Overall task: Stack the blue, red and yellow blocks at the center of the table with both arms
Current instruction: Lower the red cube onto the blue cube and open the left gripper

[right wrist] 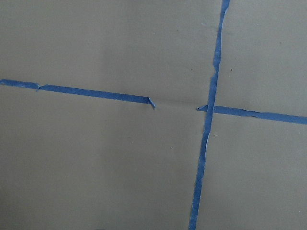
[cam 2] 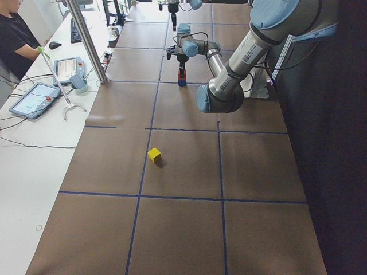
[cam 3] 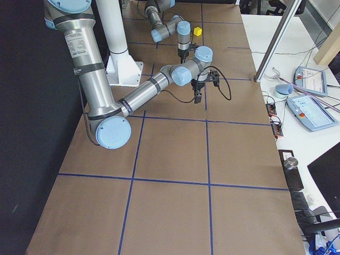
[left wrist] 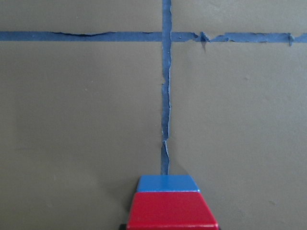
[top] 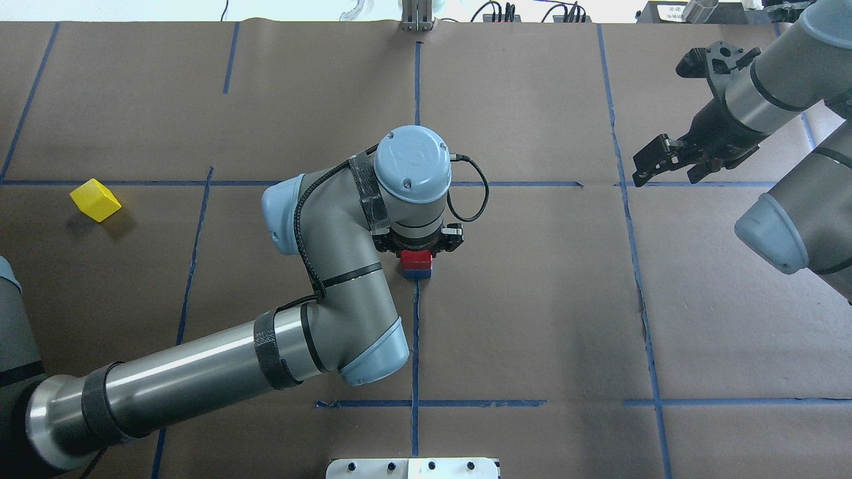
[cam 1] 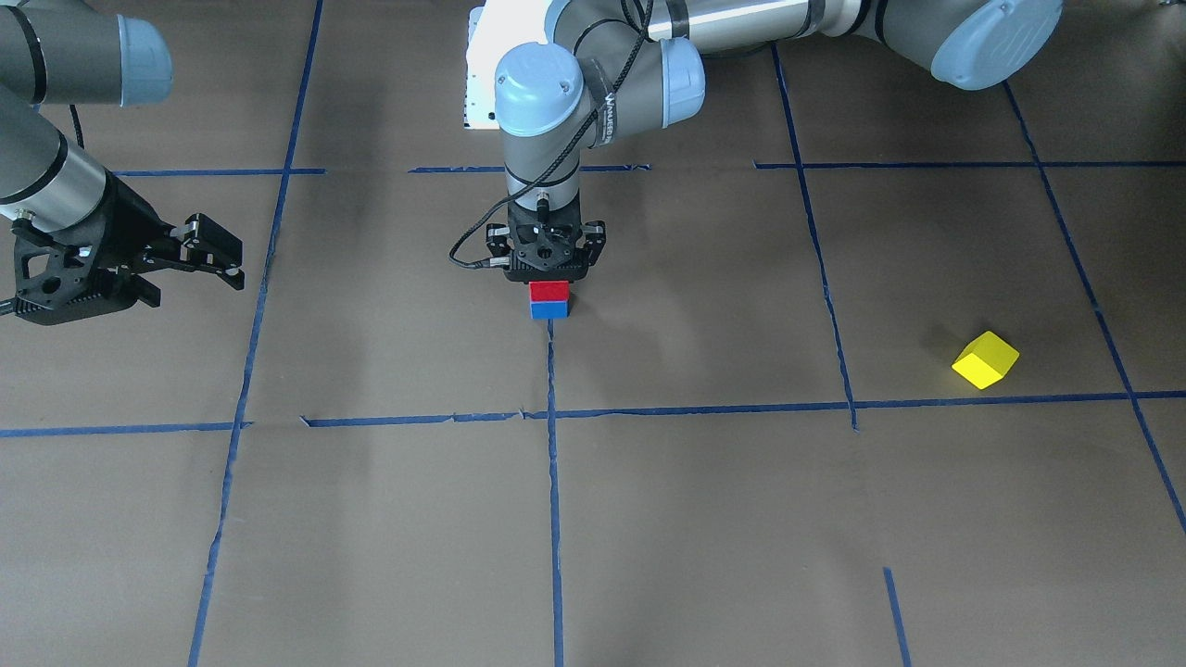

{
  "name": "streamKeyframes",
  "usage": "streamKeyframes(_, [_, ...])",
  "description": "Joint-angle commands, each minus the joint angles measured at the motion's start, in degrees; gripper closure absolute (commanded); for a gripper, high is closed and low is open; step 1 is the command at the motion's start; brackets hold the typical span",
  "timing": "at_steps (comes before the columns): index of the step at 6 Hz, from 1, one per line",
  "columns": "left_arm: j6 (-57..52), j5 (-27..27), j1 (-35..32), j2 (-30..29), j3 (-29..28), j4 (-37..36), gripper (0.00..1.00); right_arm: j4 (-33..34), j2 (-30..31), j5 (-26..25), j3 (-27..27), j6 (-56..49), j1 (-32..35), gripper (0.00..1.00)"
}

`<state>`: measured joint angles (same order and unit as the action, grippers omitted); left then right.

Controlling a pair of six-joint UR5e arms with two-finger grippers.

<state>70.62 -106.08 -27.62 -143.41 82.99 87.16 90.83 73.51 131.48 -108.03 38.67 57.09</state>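
Observation:
A red block (cam 1: 548,291) sits squarely on a blue block (cam 1: 548,310) at the table's centre, on a blue tape line. My left gripper (cam 1: 548,278) stands upright right over the stack and is opening to let go of the red block; its fingers are mostly hidden. The left wrist view shows the red block (left wrist: 171,211) over the blue block (left wrist: 167,183) at the bottom edge. A yellow block (cam 1: 985,360) lies tilted on the table far out on my left side, and shows in the overhead view (top: 96,199). My right gripper (cam 1: 190,283) hovers open and empty at my right side.
Blue tape lines (top: 416,346) divide the brown paper table into squares. A white base plate (top: 413,468) sits at the near edge. A side bench with tablets (cam 2: 34,97) and a seated person (cam 2: 14,40) runs along the far side.

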Motion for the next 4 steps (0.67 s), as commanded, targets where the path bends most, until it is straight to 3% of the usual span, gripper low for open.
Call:
streamKeyframes(1, [0.0,0.0,0.2,-0.5,0.1,-0.2,0.0,0.0,0.0,0.0,0.0,0.0,0.0,0.0])
streamKeyframes(2, [-0.1,0.0,0.1,-1.3,1.0,-0.3,0.0,0.0,-0.1,0.0,0.0,0.0,0.0,0.0])
streamKeyframes(4, [-1.6,-0.5,-4.4,2.4,12.2,-4.0,0.0,0.0,0.0,0.0,0.1,0.0,0.0,0.0])
